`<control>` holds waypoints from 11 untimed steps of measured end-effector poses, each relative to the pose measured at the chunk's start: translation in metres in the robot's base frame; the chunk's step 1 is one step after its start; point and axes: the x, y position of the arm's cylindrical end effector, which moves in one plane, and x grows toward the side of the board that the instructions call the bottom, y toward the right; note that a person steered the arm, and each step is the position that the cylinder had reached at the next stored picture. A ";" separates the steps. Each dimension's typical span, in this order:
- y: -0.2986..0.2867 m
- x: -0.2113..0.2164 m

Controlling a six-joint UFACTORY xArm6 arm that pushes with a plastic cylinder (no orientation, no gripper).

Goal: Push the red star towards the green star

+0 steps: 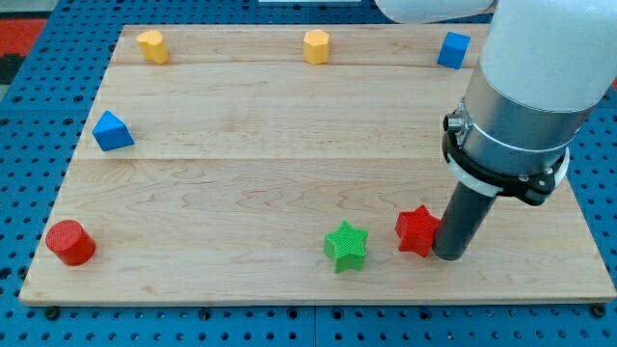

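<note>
Wooden board (289,145), pale planks, filling most of the view; resting on a blue pegboard surface (29,135) dotted with holes, visible on all sides. Red patch of something at the view's top left corner, outside the board; too little showing to tell what.

Arm body (530,77), white and grey, bulky, coming down from the view's top right, ending in a dark rod. My tip (449,256) down on the board near its lower right part. No pincer on this arm, so nothing spread, pressed or pinching: only the plain rod end.

Red star (417,230) touching or just beside my tip, on its left. Green star (346,246) farther to the left of my tip, beyond the red star, near it but apart, with bare wood between the two. Nothing standing in that gap.

Other blocks all well apart from my tip. Red cylinder (69,242) far to the left, near the board's lower left corner. Blue wedge-like block (112,131) far left and higher up. Blue cube (453,49) straight up toward the view's top, close to the arm body's edge. Yellow block (316,46), roughly hexagonal, up and to the left along the top edge. Another yellow block (151,45), shape unclear, far up left.
</note>
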 end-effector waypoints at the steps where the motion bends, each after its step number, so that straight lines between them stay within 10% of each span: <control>1: 0.045 -0.002; 11: -0.020 -0.056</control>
